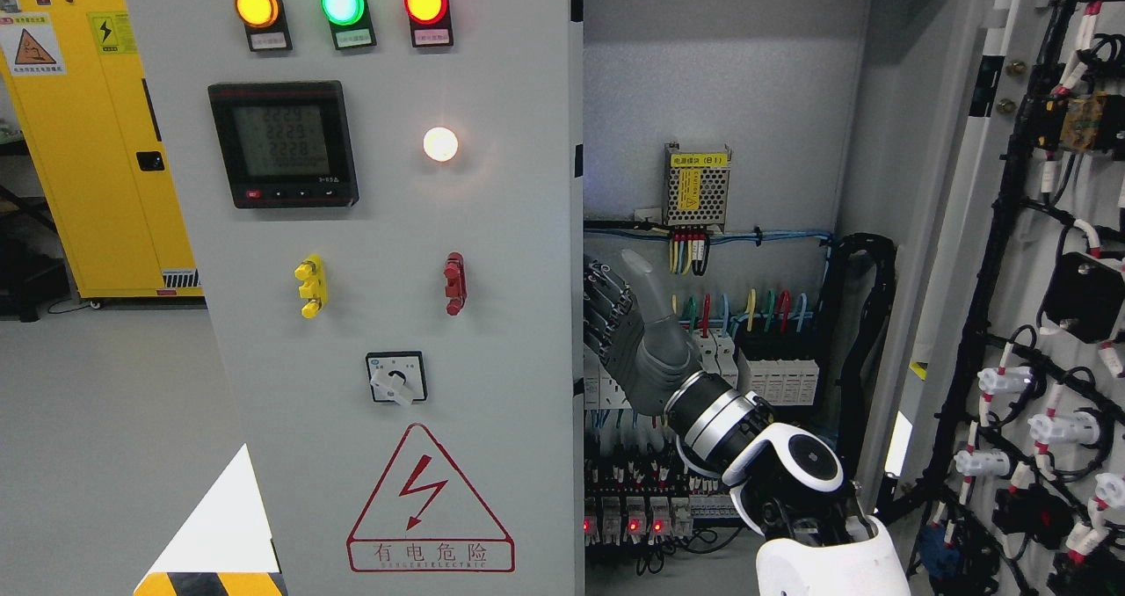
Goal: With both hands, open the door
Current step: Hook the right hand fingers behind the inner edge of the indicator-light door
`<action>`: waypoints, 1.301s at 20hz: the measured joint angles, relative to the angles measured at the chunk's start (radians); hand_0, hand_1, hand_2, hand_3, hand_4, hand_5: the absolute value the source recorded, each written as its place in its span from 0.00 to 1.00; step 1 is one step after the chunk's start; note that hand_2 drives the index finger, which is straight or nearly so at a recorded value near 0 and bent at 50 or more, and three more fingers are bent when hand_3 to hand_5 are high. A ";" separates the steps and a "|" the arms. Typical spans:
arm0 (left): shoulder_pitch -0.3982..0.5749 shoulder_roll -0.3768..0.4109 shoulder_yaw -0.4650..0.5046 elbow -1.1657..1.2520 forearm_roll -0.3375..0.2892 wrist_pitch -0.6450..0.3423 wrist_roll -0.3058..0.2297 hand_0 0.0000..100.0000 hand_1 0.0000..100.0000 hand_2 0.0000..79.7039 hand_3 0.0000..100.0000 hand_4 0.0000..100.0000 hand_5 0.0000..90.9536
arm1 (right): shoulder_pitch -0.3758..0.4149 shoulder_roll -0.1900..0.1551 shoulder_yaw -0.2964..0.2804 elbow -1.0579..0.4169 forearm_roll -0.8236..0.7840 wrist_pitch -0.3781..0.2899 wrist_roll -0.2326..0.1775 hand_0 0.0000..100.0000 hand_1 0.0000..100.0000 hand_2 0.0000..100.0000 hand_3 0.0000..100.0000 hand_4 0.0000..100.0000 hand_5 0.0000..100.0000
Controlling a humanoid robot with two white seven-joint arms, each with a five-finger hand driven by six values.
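The grey left door [510, 508] of the electrical cabinet stands in front of me, carrying three lamps, a meter [283, 144] and a rotary switch [396, 378]. The right door [940, 253] is swung wide open at the right, its wired inner side [1055, 332] facing me. My right arm comes in from the lower right. My right hand [615, 310] is inside the opening, against the free edge of the left door. Its fingers [605, 301] are stretched out with the thumb pointing up. The fingertips are hidden behind that edge.
Inside the cabinet [729, 77] are a power supply [697, 187], coloured wires and rows of breakers [765, 376] right behind my hand. A yellow cabinet [97, 139] stands at the far left. A white shape with yellow-black stripes [215, 534] shows at the lower left.
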 measured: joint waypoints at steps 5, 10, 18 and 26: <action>0.000 0.000 0.000 0.000 0.000 0.000 0.000 0.00 0.00 0.00 0.00 0.00 0.00 | -0.012 -0.005 -0.006 0.017 0.001 0.000 0.071 0.22 0.00 0.00 0.00 0.00 0.00; 0.000 0.000 0.000 0.000 0.000 0.000 0.000 0.00 0.00 0.00 0.00 0.00 0.00 | -0.024 -0.009 -0.012 0.037 0.002 -0.001 0.108 0.22 0.00 0.00 0.00 0.00 0.00; 0.000 0.000 0.000 0.000 0.000 0.000 0.000 0.00 0.00 0.00 0.00 0.00 0.00 | -0.048 -0.014 -0.018 0.071 0.001 -0.001 0.158 0.22 0.00 0.00 0.00 0.00 0.00; 0.000 0.000 0.000 0.000 0.000 0.000 0.000 0.00 0.00 0.00 0.00 0.00 0.00 | -0.072 -0.016 -0.041 0.101 0.000 0.004 0.205 0.22 0.00 0.00 0.00 0.00 0.00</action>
